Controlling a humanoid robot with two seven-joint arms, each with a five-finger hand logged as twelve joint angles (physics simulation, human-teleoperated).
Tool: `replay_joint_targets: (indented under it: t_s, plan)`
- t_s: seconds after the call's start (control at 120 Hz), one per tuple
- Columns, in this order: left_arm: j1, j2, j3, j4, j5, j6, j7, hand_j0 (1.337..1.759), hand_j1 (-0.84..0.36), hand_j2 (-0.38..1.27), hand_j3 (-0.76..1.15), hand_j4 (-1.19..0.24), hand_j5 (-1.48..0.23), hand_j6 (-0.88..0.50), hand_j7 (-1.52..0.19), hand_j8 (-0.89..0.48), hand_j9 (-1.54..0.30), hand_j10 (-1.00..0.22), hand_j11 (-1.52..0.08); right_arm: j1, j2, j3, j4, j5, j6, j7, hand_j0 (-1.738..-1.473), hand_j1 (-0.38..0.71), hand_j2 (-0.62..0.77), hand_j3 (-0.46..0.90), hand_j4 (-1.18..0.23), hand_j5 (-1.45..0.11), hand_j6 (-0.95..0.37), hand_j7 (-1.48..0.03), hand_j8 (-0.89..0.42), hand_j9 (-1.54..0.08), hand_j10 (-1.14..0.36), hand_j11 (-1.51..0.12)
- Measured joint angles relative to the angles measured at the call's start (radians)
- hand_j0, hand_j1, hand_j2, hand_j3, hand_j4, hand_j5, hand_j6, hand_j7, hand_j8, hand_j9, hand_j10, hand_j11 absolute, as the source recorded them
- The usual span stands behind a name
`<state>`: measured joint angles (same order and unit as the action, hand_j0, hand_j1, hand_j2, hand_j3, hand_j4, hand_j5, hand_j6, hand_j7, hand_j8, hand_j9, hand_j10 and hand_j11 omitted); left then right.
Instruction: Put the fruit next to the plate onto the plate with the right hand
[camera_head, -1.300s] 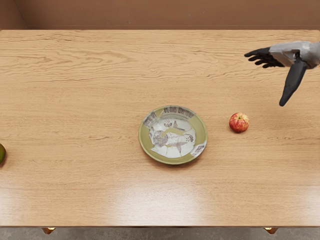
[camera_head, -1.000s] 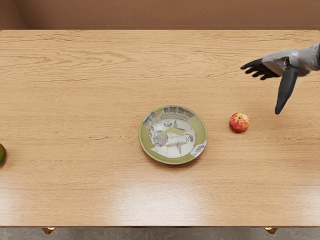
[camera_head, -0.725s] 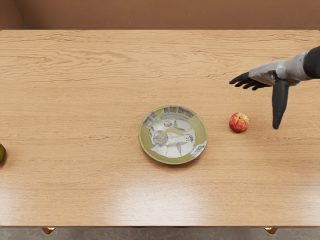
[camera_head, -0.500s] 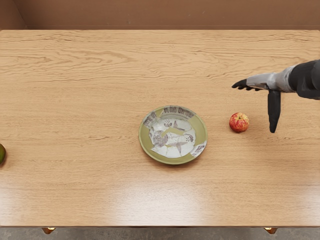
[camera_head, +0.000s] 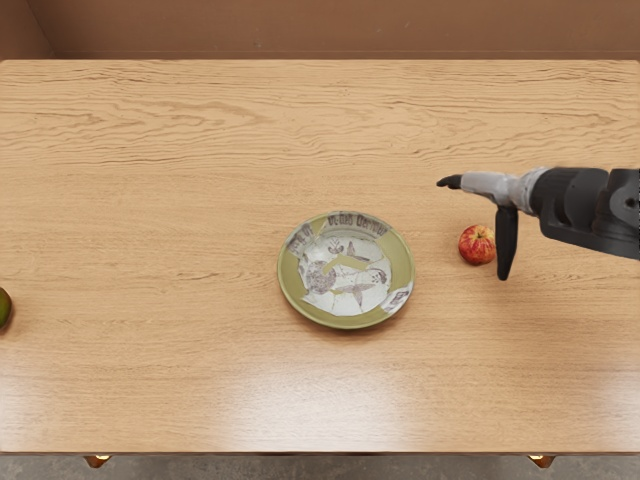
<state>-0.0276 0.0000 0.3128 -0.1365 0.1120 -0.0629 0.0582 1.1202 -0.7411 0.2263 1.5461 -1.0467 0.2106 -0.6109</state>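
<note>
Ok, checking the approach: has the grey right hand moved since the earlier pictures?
Yes. The grey right hand has come left and down the picture toward the small red apple, which stayed put.

A wooden table with light, wavy grain fills nearly the whole view. At its far left edge lies a small green thing, cut off by the frame, perhaps a fruit. A brown wall runs behind the table. Below the near edge show a grey floor and an orange foot.
</note>
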Motion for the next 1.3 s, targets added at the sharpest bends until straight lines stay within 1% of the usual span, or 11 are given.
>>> replay_joint_targets:
  t_s: [0.267,0.408,0.55,0.75,0.875,1.033,1.208,1.3]
  plan:
    - [0.0,0.0,0.0,0.0,0.0,0.0,0.0,1.658,0.06,0.05,0.0,-0.24,-0.32,-0.24,-0.32,-0.24,-0.32,-0.24,-0.32,-0.031,0.008,0.0,0.005,-0.028,-0.035,0.0,-1.658,-0.32,0.0,0.0,-0.03,-0.04,-0.04,-0.04,-0.03,-0.04,-0.03,-0.04]
    - [0.0,0.0,0.0,0.0,0.0,0.0,0.0,1.658,0.06,0.05,0.0,-0.24,-0.32,-0.24,-0.32,-0.24,-0.32,-0.24,-0.32,-0.038,0.04,0.0,-0.016,-0.045,-0.046,0.0,-1.658,-0.32,0.0,0.0,-0.03,-0.04,-0.04,-0.04,-0.03,-0.04,-0.03,-0.04]
    - [0.0,0.0,0.0,0.0,0.0,0.0,0.0,1.658,0.06,0.05,0.0,-0.24,-0.32,-0.24,-0.32,-0.24,-0.32,-0.24,-0.32,-0.053,0.049,0.0,-0.02,-0.054,-0.06,0.0,-1.658,-0.31,0.0,0.0,-0.03,-0.04,-0.04,-0.04,-0.04,-0.04,-0.03,-0.04]
    - [0.0,0.0,0.0,0.0,0.0,0.0,0.0,1.658,0.06,0.05,0.0,-0.24,-0.32,-0.24,-0.32,-0.24,-0.32,-0.24,-0.32,-0.09,0.057,-0.006,-0.022,-0.104,-0.132,0.0,-1.658,-0.31,-0.01,0.0,-0.04,-0.05,-0.04,-0.05,-0.04,-0.05,-0.04,-0.05]
    - [0.0,0.0,0.0,0.0,0.0,0.0,0.0,1.658,0.06,0.05,0.0,-0.24,-0.32,-0.24,-0.32,-0.24,-0.32,-0.24,-0.32,-0.089,0.064,-0.033,-0.024,-0.121,-0.142,0.0,-1.658,-0.27,-0.01,0.0,-0.07,-0.09,-0.07,-0.09,-0.07,-0.09,-0.07,-0.09]
    - [0.0,0.0,0.0,0.0,0.0,0.0,0.0,1.658,0.06,0.05,0.0,-0.24,-0.32,-0.24,-0.32,-0.24,-0.32,-0.24,-0.32,-0.087,0.07,-0.051,-0.029,-0.15,-0.145,0.0,-1.658,-0.27,-0.01,0.0,-0.07,-0.09,-0.07,-0.08,-0.07,-0.09,-0.07,-0.09]
    - [0.0,0.0,0.0,0.0,0.0,0.0,0.0,1.658,0.06,0.05,0.0,-0.24,-0.32,-0.24,-0.32,-0.24,-0.32,-0.24,-0.32,-0.093,0.076,-0.053,-0.046,-0.169,-0.154,0.0,-1.658,-0.18,-0.03,0.0,-0.15,-0.18,-0.15,-0.18,-0.15,-0.18,-0.14,-0.18]
    - [0.0,0.0,0.0,0.0,0.0,0.0,0.0,1.658,0.06,0.05,0.0,-0.24,-0.32,-0.24,-0.32,-0.24,-0.32,-0.24,-0.32,-0.098,0.084,-0.063,-0.052,-0.193,-0.2,0.0,-1.658,-0.14,-0.03,0.0,-0.18,-0.23,-0.18,-0.23,-0.18,-0.23,-0.18,-0.23]
